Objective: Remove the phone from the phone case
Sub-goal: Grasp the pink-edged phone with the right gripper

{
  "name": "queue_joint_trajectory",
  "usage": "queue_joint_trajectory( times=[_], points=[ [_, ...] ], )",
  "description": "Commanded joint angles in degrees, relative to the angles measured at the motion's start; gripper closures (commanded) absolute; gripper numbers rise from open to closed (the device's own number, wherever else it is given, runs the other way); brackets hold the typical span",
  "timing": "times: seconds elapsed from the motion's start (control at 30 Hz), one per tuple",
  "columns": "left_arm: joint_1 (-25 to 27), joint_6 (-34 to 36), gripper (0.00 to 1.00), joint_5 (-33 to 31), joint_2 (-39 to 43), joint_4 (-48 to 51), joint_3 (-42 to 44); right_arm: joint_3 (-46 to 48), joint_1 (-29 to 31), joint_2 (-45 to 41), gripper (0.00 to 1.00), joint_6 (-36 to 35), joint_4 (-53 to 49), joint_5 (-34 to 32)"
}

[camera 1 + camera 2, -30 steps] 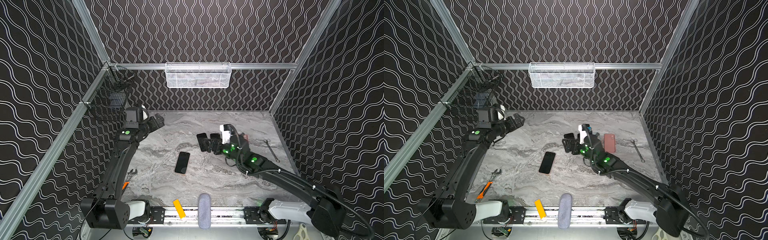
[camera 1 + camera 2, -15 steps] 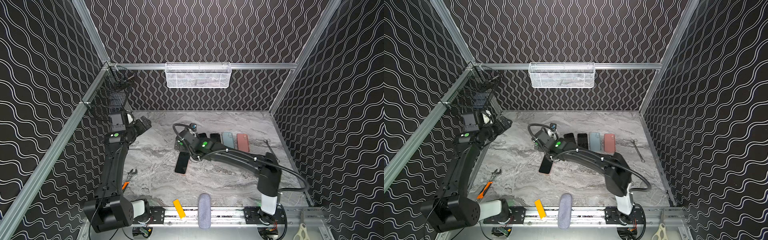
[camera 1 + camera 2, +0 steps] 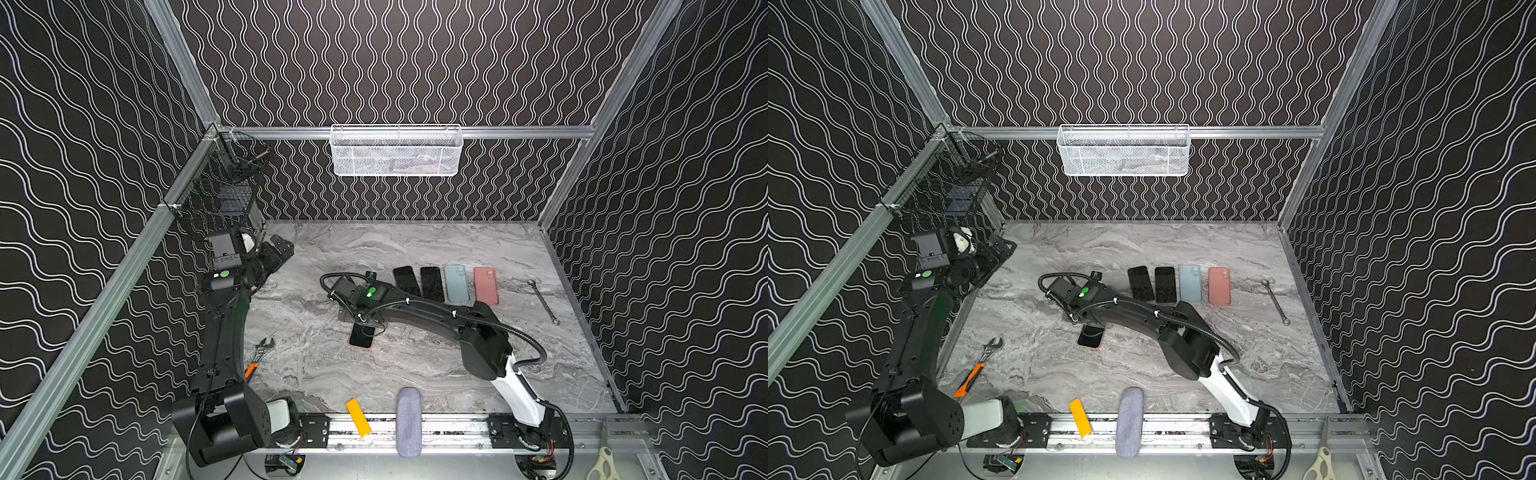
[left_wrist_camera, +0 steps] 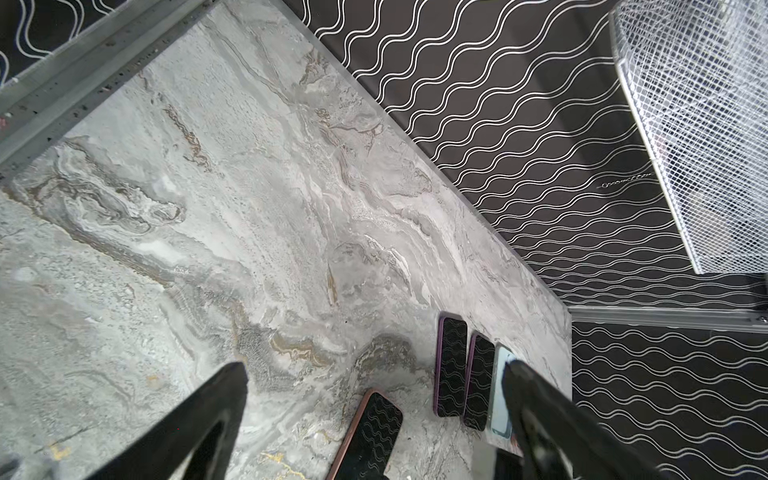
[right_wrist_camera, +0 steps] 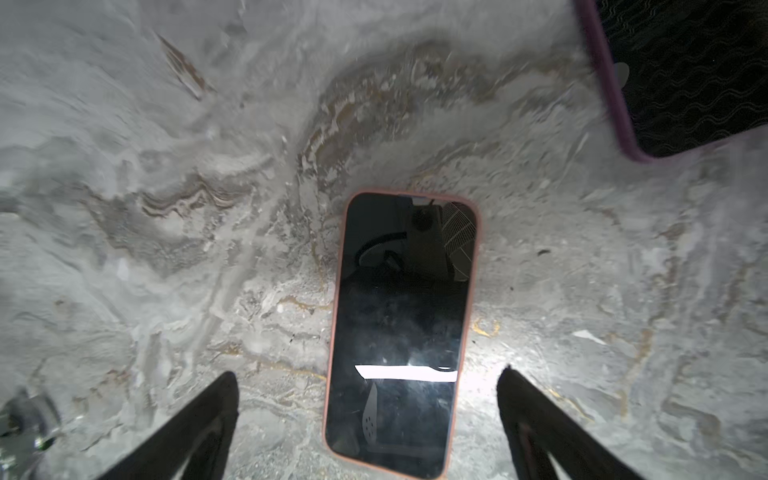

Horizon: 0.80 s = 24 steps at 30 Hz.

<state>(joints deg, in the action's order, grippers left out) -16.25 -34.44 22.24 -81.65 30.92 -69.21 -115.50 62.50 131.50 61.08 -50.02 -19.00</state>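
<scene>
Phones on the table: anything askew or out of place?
One cased phone lies apart from the back row, angled off its line, under the open right gripper. Nothing looks damaged or spilled.

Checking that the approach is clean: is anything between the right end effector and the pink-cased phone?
Nothing visible does. In the right wrist view the open right end effector has a finger on each side of the pink-cased phone, with bare table around it. The purple-cased phone lies apart.

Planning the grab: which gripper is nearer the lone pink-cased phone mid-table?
Right. The right gripper hangs open over the phone; the left gripper is far off by the left wall.
</scene>
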Motion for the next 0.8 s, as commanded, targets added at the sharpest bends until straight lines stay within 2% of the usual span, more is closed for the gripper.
queue_joint_trajectory(
  times=[0.0, 0.53, 0.77],
  points=[
    [-0.43, -1.20, 0.01, 2.01, -0.10, -2.96, 0.13, -0.86, -0.09, 1.48, 0.02, 1.98, -3.79, 1.35],
    [-1.06, -1.68, 0.01, 2.37, 0.08, -3.41, 1.08, -1.17, -0.01, 5.46, 0.02, 2.15, -4.26, 3.66],
    [-1.36, -1.72, 0.01, 2.69, -0.10, -3.43, 1.27, -2.80, 0.25, 7.33, 0.05, 1.42, -5.24, 2.57]
  ],
)
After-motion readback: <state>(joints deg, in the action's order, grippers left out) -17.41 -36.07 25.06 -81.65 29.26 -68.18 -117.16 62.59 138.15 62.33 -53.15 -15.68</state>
